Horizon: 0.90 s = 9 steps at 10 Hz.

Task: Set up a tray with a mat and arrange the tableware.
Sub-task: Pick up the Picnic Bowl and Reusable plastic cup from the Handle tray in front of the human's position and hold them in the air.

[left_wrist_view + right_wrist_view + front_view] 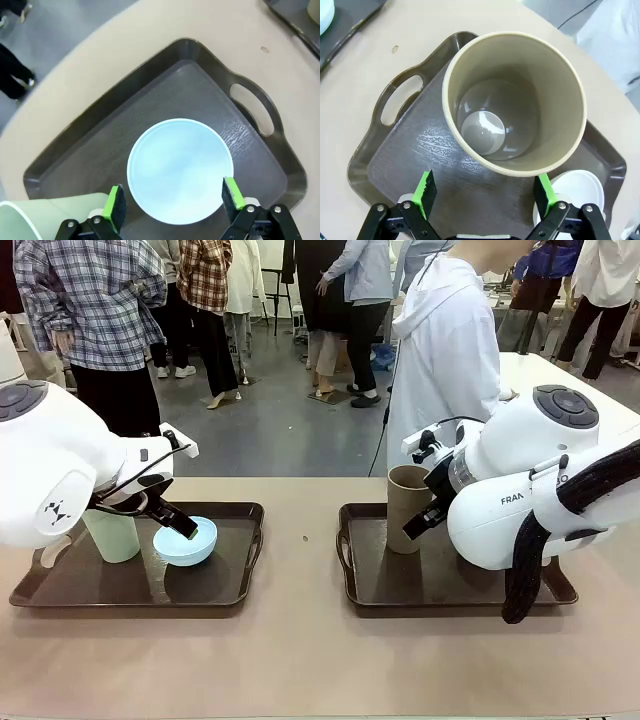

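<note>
Grippers both gape empty: left gripper point(173, 200) brackets the light blue bowl point(180, 170), pale green cup point(30, 220) at 8 o'clock; right gripper point(485, 192) frames the brown cup point(515, 100), white bowl point(577, 192) at 5 o'clock. Best to descend straight, centred, before closing.

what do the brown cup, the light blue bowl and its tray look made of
Tall brown handleless cup: likely glossy plastic or melamine, its inside shows reflections. Small light blue round bowl: smooth, satin, probably plastic too. Dark brown handled tray: moulded plastic, wood-grain print, seemingly.
</note>
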{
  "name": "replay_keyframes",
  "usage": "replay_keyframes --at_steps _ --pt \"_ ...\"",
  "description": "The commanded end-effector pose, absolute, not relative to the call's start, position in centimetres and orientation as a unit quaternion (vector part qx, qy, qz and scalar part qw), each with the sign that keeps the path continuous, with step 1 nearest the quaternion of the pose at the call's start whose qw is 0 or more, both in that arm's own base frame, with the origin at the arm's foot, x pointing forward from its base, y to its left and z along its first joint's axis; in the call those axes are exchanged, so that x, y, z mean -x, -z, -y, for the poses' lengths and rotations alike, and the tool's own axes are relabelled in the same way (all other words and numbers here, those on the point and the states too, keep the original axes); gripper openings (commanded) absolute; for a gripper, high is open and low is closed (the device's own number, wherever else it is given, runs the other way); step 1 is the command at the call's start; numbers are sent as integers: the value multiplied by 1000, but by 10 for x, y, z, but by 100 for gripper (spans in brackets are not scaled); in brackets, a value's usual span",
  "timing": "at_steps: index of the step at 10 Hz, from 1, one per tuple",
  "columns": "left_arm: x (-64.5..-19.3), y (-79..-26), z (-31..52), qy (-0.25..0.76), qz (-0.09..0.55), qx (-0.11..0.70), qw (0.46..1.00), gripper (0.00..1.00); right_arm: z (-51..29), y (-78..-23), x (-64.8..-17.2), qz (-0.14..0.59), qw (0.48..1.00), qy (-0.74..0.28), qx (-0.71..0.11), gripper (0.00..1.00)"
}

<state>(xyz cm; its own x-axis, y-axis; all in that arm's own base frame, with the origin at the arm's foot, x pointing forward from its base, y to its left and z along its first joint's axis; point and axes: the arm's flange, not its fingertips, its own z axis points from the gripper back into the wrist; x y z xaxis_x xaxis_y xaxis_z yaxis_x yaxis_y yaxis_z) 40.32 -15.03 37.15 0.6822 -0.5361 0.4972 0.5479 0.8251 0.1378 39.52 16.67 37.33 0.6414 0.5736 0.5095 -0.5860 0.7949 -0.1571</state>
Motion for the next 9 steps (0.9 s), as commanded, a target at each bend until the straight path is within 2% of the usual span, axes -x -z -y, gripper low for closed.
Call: replay_keyframes --at_steps 1,9 --pt "-403 -372 150 296 268 11 917 100 -167 -373 -395 277 906 -320 -11 100" --pt "-403 -372 150 296 268 11 917 100 -167 -373 -395 277 906 -320 -11 100"
